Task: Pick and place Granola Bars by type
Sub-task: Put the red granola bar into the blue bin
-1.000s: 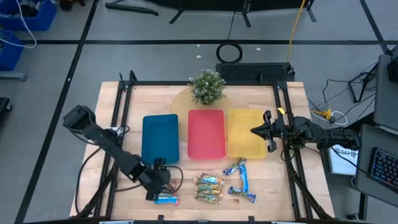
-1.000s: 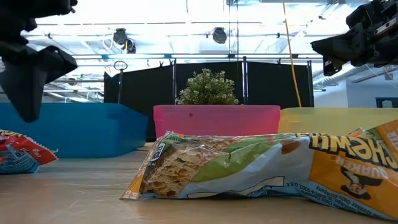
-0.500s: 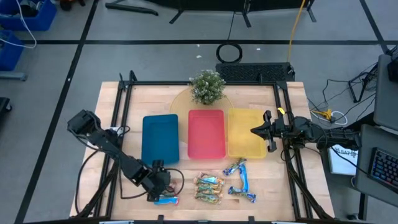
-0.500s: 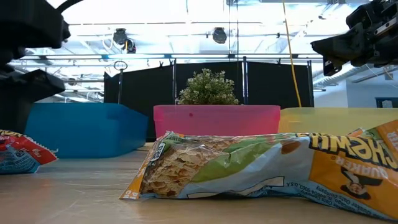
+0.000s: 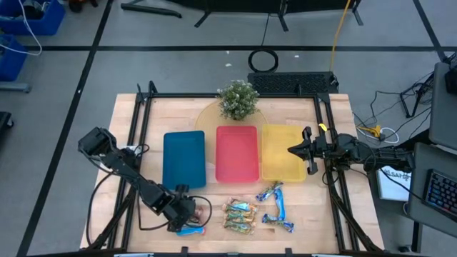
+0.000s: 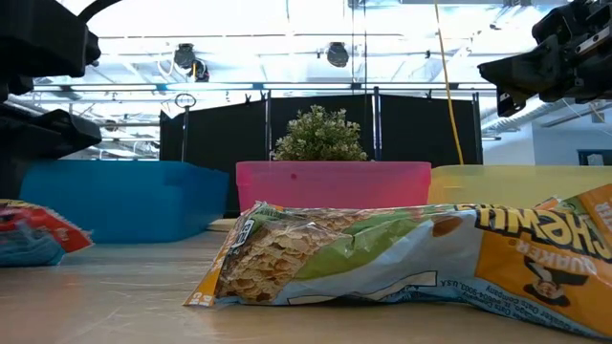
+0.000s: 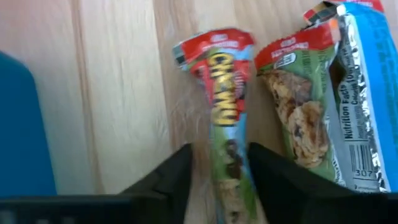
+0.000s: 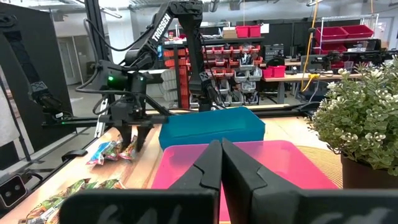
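Note:
Several granola bars lie flat on the wooden table near its near edge. There is a small group at the left (image 5: 190,230), tan-green ones in the middle (image 5: 239,216) and shiny blue ones to the right (image 5: 277,207). My left gripper (image 5: 183,215) is open and low over the left group. In the left wrist view its fingers stand on either side of a bar with a red end and yellow lettering (image 7: 222,112). Two more bars (image 7: 298,118) lie beside that one. My right gripper (image 5: 291,150) is shut and waits above the yellow tray (image 5: 282,171). My left gripper comes from above, pointing down, with its fingers across the red-ended bar at the half away from the red end (image 7: 231,180). One finger (image 7: 273,180) looks to be against the bar's edge. Whether the other touches it I cannot tell. The bar lies flat on the table.
A blue tray (image 5: 184,158), a red tray (image 5: 237,153) and the yellow tray stand side by side at mid-table. A small potted plant (image 5: 238,100) stands behind them. Metal frame rails run along the table's left and right edges. Bare wood lies between the trays and the bars.
My left gripper has come down toward the left group of bars and a little toward the near edge, so its fingers now reach the table around one bar. In the low view the near end of that group's bar has shifted slightly. My right arm has kept still.

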